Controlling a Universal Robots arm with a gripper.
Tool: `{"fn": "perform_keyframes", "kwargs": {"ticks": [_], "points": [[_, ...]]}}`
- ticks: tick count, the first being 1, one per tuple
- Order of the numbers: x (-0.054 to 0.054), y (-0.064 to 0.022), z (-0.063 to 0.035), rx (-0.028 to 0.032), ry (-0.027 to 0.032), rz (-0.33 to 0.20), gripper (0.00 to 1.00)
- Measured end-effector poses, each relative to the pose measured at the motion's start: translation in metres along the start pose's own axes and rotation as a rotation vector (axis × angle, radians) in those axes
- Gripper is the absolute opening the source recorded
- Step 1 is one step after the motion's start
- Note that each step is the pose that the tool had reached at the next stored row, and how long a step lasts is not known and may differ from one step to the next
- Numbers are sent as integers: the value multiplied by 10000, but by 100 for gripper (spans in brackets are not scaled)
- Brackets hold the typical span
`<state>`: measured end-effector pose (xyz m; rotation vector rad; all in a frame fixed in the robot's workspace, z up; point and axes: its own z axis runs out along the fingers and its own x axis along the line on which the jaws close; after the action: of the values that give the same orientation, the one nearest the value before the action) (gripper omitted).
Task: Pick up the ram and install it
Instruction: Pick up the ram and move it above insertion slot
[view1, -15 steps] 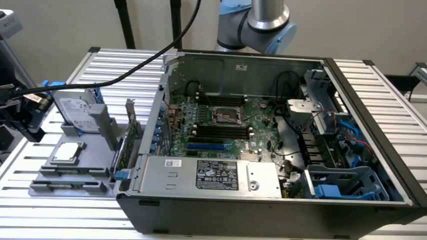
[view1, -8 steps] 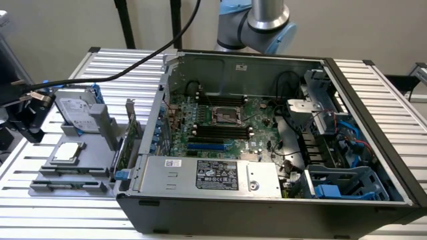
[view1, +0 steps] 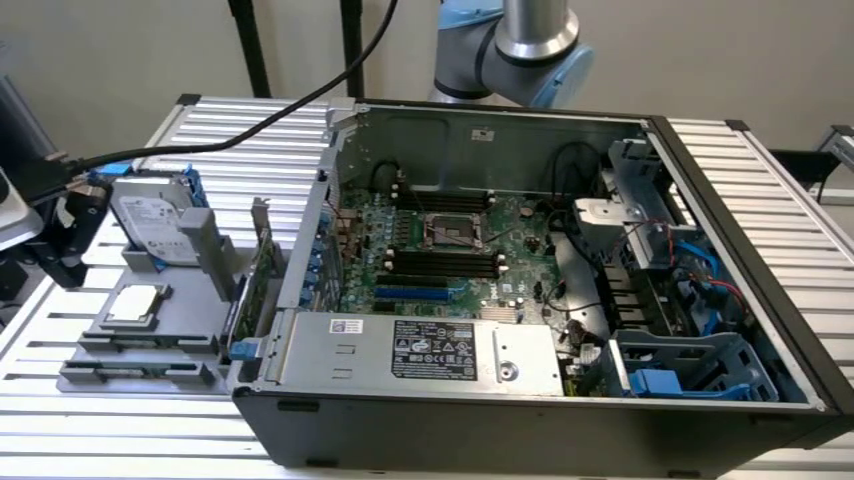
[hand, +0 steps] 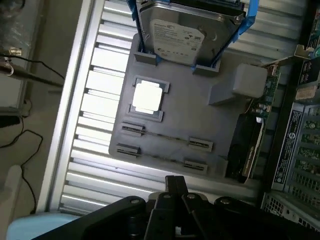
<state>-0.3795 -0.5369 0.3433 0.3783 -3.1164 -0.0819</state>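
My gripper hangs above the near edge of the grey parts tray, and its dark fingers meet at the tips with nothing green between them. In the exterior view the gripper is at the far left, beside the tray. Two pairs of grey clips on the tray have thin dark lines running between them; I cannot tell whether these are the ram seen edge-on. The black memory slots lie in the middle of the motherboard inside the open computer case.
On the tray stand a silver hard drive in a blue frame, a square silver processor and a green expansion card along the case side. A black cable trails over the ribbed metal table.
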Motion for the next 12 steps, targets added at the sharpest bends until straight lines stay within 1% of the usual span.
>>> {"fn": "perform_keyframes", "kwargs": {"ticks": [12], "points": [[0,-2,35,-10,113,-2171,11]]}}
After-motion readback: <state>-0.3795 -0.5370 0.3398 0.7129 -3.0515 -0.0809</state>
